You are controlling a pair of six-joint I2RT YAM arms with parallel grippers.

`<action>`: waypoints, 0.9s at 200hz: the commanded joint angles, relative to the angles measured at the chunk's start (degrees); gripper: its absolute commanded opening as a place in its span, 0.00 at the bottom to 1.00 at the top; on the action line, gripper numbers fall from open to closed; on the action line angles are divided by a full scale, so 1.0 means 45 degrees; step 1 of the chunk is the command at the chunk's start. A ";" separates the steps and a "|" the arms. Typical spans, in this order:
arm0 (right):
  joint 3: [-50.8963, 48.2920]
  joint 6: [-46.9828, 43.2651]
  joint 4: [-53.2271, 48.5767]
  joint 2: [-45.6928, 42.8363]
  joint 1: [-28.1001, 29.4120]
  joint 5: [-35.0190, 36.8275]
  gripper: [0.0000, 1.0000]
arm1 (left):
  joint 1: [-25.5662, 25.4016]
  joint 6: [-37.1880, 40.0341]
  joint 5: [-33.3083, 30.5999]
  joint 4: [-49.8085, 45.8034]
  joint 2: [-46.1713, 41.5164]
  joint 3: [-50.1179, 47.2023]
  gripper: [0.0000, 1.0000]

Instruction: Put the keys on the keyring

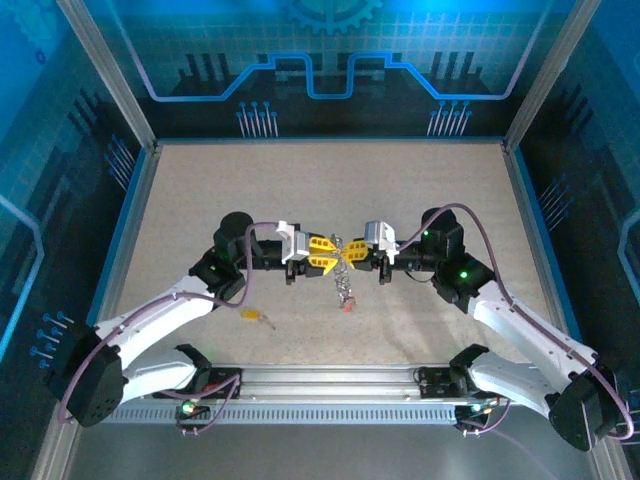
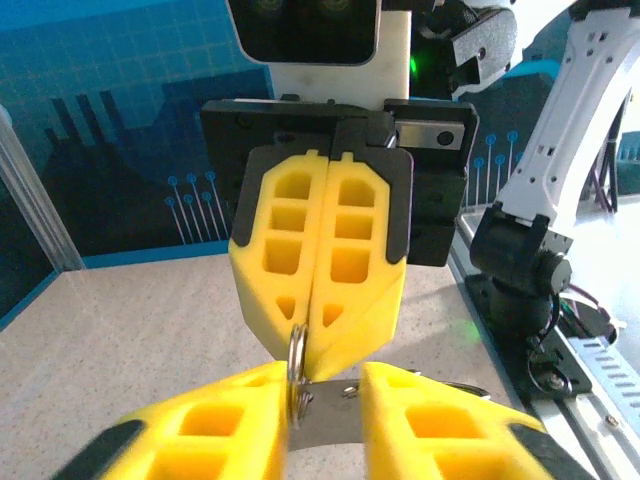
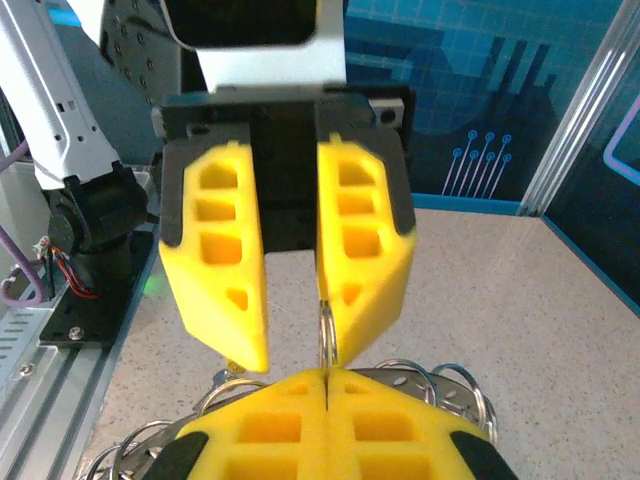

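Both grippers meet above the middle of the table. My right gripper is shut on a thin silvery ring of the keyring. My left gripper faces it with its jaws open. The ring leans against one left finger, and the other finger stands apart. The rest of the keyring hangs below as a chain of rings, with a red key at its lower end. A yellow key lies on the table, left of and nearer than the grippers.
Loose loops of the keyring and a flat metal plate hang under the fingers. The aluminium rail with both arm bases runs along the near edge. Blue walls enclose the speckled table.
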 commanded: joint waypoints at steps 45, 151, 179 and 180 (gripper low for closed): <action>0.0756 -0.1008 -0.1145 -0.0140 0.0203 0.0522 0.00 | -0.0275 0.1413 -0.0386 -0.1583 -0.0108 0.0694 0.11; 0.0721 -0.1008 -0.1066 0.0035 0.0383 0.0452 0.00 | -0.0700 0.3134 -0.1224 -0.4186 0.0284 0.1405 0.11; 0.0692 -0.1147 -0.1253 0.0055 0.0395 0.0530 0.00 | -0.0714 0.3402 -0.1403 -0.4392 0.0155 0.1471 0.00; 0.0687 -0.1156 -0.1277 0.0055 0.0388 0.0540 0.00 | -0.0717 0.3398 -0.1415 -0.4392 0.0155 0.1463 0.00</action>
